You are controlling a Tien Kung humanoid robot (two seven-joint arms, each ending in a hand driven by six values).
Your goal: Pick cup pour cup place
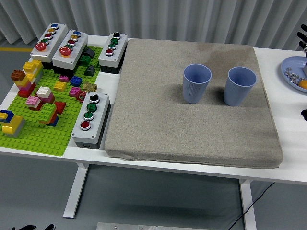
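Note:
Two light blue ribbed cups stand upright on a grey mat (158,124). The left cup (196,83) sits near the mat's middle back, and the right cup (239,86) is a short gap to its right. Their insides are not clearly visible from here. Only small black parts of my right hand (303,40) show at the picture's right edge, well apart from the right cup. Small black parts of my left hand show at the bottom left edge.
A blue plate (290,72) with small beads and an orange piece lies at the right edge. On the left are a green baseplate (33,136) with several toy bricks and several grey button boxes (91,120).

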